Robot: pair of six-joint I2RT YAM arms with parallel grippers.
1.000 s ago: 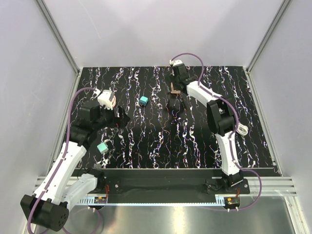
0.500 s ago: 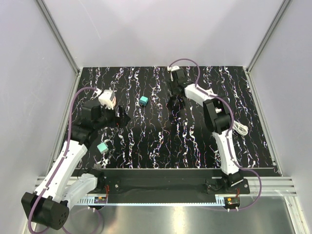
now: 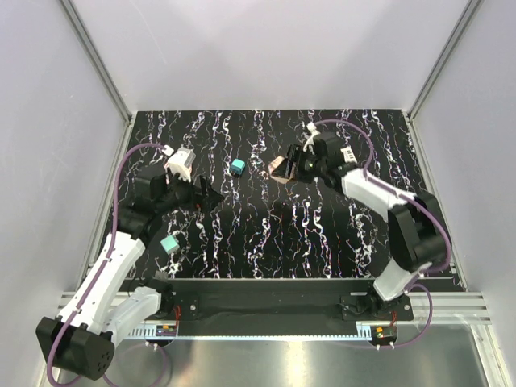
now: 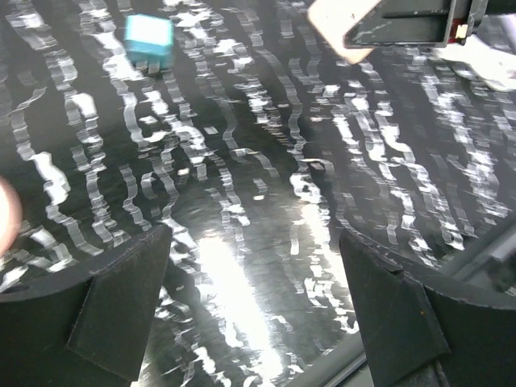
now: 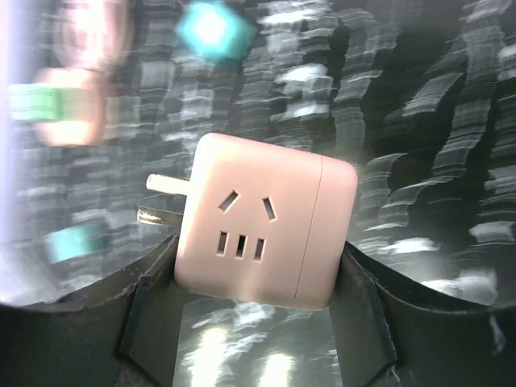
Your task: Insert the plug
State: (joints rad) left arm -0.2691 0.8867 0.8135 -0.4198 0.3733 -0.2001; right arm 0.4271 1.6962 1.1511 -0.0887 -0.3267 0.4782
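Observation:
The plug (image 3: 237, 167), a small teal-blue cube, lies on the dark marbled mat (image 3: 266, 234) at the back centre; it also shows in the left wrist view (image 4: 148, 39) and as a blurred teal patch in the right wrist view (image 5: 211, 28). My right gripper (image 3: 292, 164) (image 5: 258, 270) is shut on a tan-brown cube block (image 3: 280, 168) (image 5: 266, 219), held off the mat to the right of the plug with its metal prongs pointing left. To the left of the plug, my left gripper (image 3: 206, 193) (image 4: 254, 298) stands open and empty above bare mat.
A paler mint-green cube (image 3: 169, 243) rests on the mat near the left arm. Grey walls and aluminium rails close in the left, right and back sides. The held tan block's corner (image 4: 339, 28) crosses the top of the left wrist view.
The right gripper closed on the tan-brown block and lifted it, and that arm swung out to the right. The left gripper shifted slightly to the right and narrowed a little.

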